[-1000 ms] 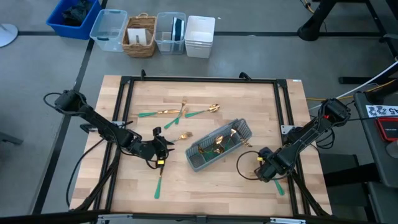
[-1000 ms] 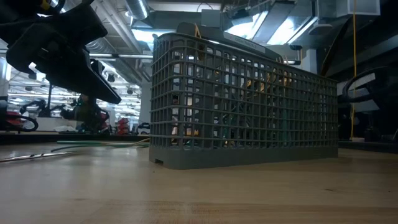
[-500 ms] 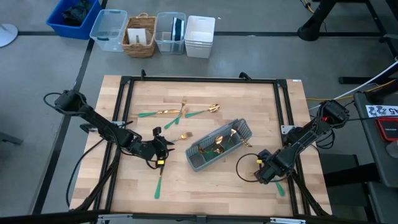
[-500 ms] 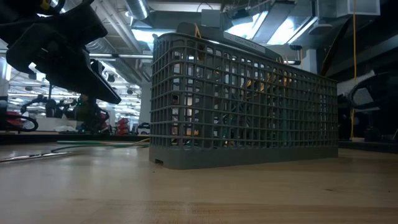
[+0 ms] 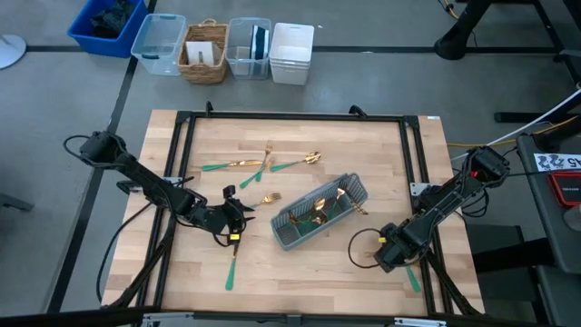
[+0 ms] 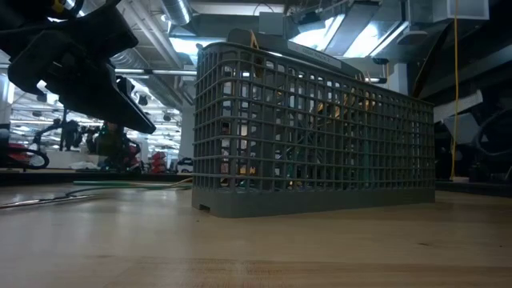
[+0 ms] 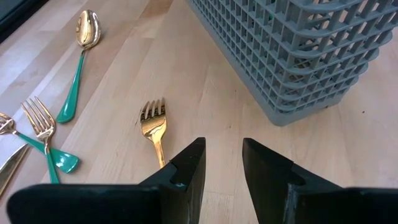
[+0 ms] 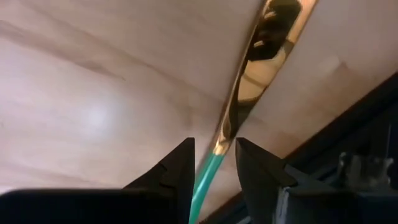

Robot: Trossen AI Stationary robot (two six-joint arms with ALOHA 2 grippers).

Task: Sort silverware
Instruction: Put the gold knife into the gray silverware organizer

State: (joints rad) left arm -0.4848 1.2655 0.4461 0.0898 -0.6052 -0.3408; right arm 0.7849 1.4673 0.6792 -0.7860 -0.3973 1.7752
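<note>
High, low and two wrist views, right hand (image 8: 214, 163) straddling knife (image 8: 249, 93), narrow left hand (image 7: 222, 163) behind fork (image 7: 153, 124)

Light wooden table (image 5: 300, 272) edged by a black frame. Resting on it: a grey slotted caddy (image 5: 318, 213) near its middle, just ahead of the left gripper's fingers (image 7: 186, 168); a gold fork (image 7: 153, 124) directly in front of those fingers; a spoon (image 7: 81, 56) and another fork (image 7: 42, 134) with teal handles beyond it to one side; a teal-handled gold piece (image 8: 249, 87) lying between the right gripper's fingers (image 8: 177, 168)
</note>
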